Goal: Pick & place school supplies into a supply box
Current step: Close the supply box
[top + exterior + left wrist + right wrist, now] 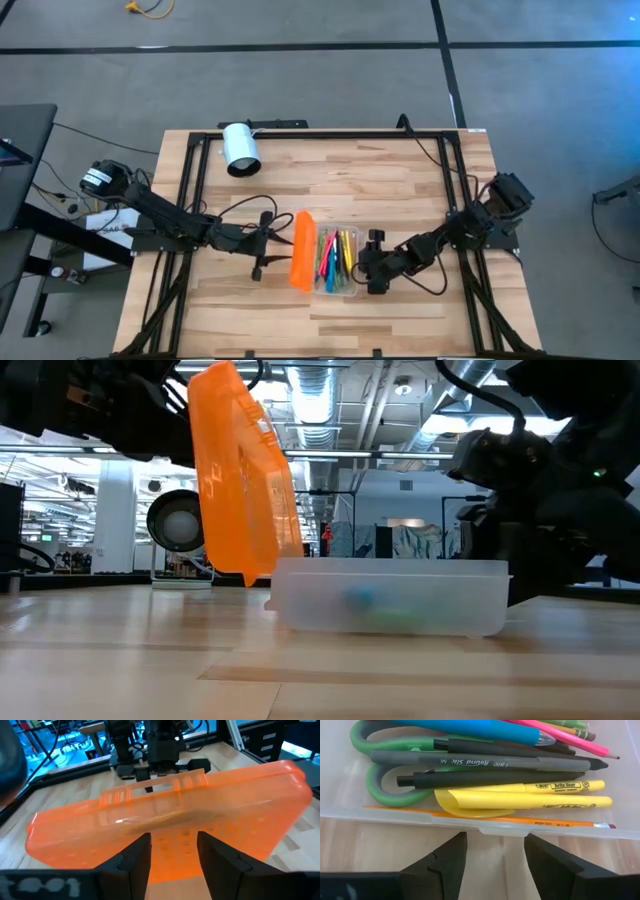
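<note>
The supply box (352, 290) is a clear case holding the school supplies (337, 258): pens, pencils, yellow highlighters and green-handled scissors (375, 790). Its orange lid (302, 250) stands almost upright on the box's left long side, tilted away from the box (390, 595). My left gripper (278, 242) is open at the lid's outer face (165, 815). My right gripper (374, 266) is open at the box's right wall. Its fingers stand apart on the table just short of the small clasp tab (480, 831) and touch nothing. My left gripper (174, 850) meets the orange lid's outer face (172, 837) with the tips of its open fingers (137, 852). It comes level from the table's left. The lid (240, 470) stands on its hinge edge and leans toward the gripper; whether the tips bear on it I cannot tell.
A white cylinder (240, 148) lies near the table's far left corner, also in the low view (178, 520). Black frame rails (192, 170) and cables run along both sides and the far edge. Bare wood lies in front of the box toward the near edge.
</note>
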